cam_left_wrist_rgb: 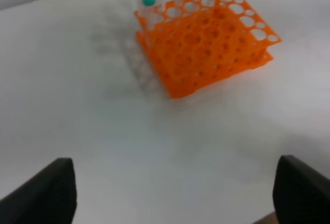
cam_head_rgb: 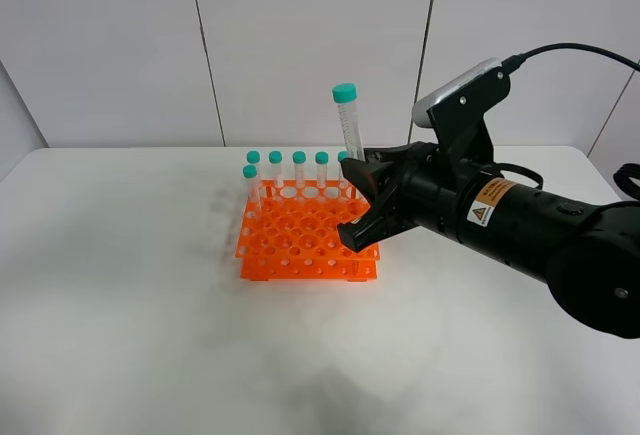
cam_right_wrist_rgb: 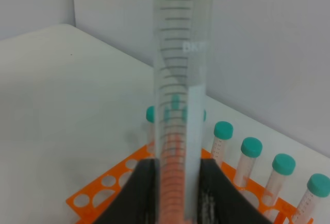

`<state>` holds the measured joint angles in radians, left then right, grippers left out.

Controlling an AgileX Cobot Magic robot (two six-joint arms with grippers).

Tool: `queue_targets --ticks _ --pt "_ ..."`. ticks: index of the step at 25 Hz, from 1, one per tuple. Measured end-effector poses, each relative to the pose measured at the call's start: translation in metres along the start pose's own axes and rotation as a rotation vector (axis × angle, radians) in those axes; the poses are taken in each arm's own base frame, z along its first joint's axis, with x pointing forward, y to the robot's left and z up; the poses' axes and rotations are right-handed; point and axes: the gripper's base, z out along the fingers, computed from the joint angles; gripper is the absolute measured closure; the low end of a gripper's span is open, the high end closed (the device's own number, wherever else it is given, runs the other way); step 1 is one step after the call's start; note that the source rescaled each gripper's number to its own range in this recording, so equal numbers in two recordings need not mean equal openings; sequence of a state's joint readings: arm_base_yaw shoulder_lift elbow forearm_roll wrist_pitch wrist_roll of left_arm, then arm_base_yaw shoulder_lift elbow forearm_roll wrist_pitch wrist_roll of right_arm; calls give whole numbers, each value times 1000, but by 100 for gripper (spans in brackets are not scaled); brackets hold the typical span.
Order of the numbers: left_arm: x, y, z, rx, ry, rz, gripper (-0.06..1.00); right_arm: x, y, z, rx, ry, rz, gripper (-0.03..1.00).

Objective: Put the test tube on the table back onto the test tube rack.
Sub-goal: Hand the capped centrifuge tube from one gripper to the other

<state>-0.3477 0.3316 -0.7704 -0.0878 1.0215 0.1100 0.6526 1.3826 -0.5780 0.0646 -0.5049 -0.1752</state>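
The test tube (cam_right_wrist_rgb: 181, 90) is clear, smooth plastic; the test tube rack (cam_head_rgb: 300, 245) glossy orange plastic; the table (cam_head_rgb: 120, 305) smooth, matt white.

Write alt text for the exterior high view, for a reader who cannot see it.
The right gripper holds a teal-capped test tube nearly upright, cap up, over the far right corner of an orange test tube rack on a white table. Other capped tubes stand near the rack's far edge.

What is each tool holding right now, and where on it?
The right tool grips the test tube by its lower body, cap up. The left tool holds nothing.
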Motion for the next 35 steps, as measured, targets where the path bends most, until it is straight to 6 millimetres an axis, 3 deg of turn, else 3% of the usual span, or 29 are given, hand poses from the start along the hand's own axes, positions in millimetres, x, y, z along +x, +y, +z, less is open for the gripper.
queue_targets --ticks 8,20,31,35 --pt "-46 0 49 69 23 46 2 0 0 0 0 -1 0 94" --pt "-110 -21 115 361 -31 133 2 0 0 0 0 -1 0 94" --pt "-128 -20 163 382 -7 122 2 0 0 0 0 -1 0 94" --pt "-131 -32 177 438 -18 141 2 0 0 0 0 -1 0 94"
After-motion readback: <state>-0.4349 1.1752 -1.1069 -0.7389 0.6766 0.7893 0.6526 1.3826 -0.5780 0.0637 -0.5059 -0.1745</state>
